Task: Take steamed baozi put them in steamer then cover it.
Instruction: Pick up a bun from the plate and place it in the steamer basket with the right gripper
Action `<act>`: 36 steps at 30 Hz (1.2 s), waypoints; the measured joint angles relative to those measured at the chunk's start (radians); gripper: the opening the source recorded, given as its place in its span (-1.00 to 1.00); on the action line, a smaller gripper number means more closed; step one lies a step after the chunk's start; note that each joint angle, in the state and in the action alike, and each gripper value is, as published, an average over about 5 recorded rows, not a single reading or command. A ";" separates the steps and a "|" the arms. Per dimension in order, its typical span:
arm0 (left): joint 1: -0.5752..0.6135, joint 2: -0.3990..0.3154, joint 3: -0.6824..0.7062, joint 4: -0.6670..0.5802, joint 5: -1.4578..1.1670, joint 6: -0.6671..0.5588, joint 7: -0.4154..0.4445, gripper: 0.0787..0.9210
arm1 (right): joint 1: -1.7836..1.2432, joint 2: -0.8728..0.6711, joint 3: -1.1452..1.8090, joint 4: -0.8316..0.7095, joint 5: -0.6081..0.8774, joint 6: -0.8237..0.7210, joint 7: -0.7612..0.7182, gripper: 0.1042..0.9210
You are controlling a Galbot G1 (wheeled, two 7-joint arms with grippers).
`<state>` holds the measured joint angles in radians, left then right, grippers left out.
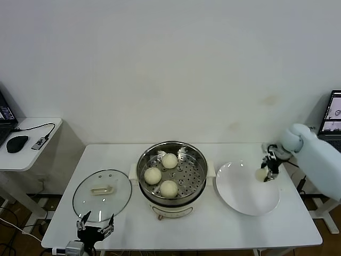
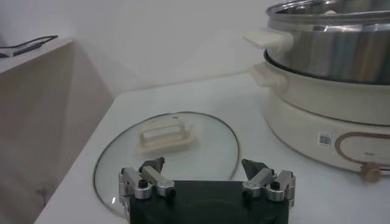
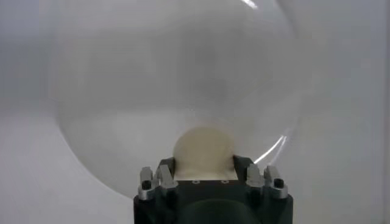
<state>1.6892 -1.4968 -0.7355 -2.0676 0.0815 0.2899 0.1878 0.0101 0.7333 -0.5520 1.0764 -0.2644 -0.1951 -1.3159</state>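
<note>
— Reaching in from the right edge of the table, the right gripper [image 1: 265,174] hangs over the far right rim of the white plate [image 1: 242,200], wrist bent downward. What sits between its fingers?

— One steamed baozi [image 3: 204,150], round, smooth and cream-white, pinched on both sides by the fingers [image 3: 162,175]; the plate's pale surface lies below it.

— And the other buns?

— Three buns [image 1: 160,174] lie on the perforated tray inside the steamer [image 1: 171,181], a shiny steel pot on a cream base at the table's middle.

— Where is the left arm?

— The left gripper [image 1: 96,224] waits low at the near table edge, its jaws spread wide and holding nothing, just before the cover [image 2: 169,152].

— How does the cover lie?

— Flat on the table left of the steamer, clear glass, its cream handle facing up.
</note>
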 measured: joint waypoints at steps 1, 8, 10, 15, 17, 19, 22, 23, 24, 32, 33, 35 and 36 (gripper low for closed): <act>0.001 0.001 0.000 -0.002 0.001 -0.002 -0.001 0.77 | 0.026 -0.001 -0.023 0.018 0.025 -0.012 -0.002 0.20; -0.006 0.002 -0.006 -0.014 0.004 -0.009 -0.004 0.77 | 0.232 0.025 -0.202 0.112 0.222 -0.103 -0.003 0.20; -0.010 0.002 -0.008 -0.012 0.005 -0.010 -0.006 0.77 | 0.290 0.046 -0.254 0.125 0.280 -0.128 -0.001 0.20; -0.017 0.003 -0.008 -0.005 0.012 -0.016 -0.014 0.77 | 0.413 0.123 -0.372 0.137 0.417 -0.192 0.010 0.20; -0.016 0.007 -0.006 -0.006 0.014 -0.021 -0.016 0.77 | 0.450 0.160 -0.413 0.137 0.464 -0.212 0.013 0.20; -0.014 0.011 -0.006 -0.010 0.015 -0.024 -0.016 0.77 | 0.479 0.199 -0.451 0.135 0.505 -0.230 0.015 0.20; -0.016 0.012 -0.010 -0.018 0.013 -0.025 -0.016 0.77 | 0.510 0.255 -0.503 0.129 0.553 -0.252 0.018 0.20; -0.016 0.011 -0.011 -0.021 0.011 -0.025 -0.015 0.77 | 0.518 0.273 -0.518 0.127 0.565 -0.258 0.020 0.20; -0.017 0.010 -0.012 -0.024 0.009 -0.025 -0.015 0.77 | 0.525 0.290 -0.533 0.124 0.575 -0.263 0.022 0.20; -0.018 0.013 -0.014 -0.038 0.000 -0.025 -0.012 0.77 | 0.553 0.395 -0.619 0.119 0.617 -0.293 0.038 0.20; -0.018 0.014 -0.014 -0.039 -0.001 -0.025 -0.011 0.77 | 0.554 0.404 -0.627 0.119 0.618 -0.295 0.041 0.20; -0.018 0.016 -0.015 -0.041 -0.002 -0.025 -0.011 0.77 | 0.553 0.421 -0.642 0.118 0.617 -0.299 0.045 0.20; -0.018 0.018 -0.015 -0.041 -0.002 -0.025 -0.011 0.77 | 0.552 0.428 -0.650 0.118 0.616 -0.300 0.047 0.20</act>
<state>1.6717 -1.4789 -0.7508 -2.1090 0.0793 0.2645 0.1771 0.5620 1.1613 -1.2017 1.1947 0.3517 -0.4950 -1.2692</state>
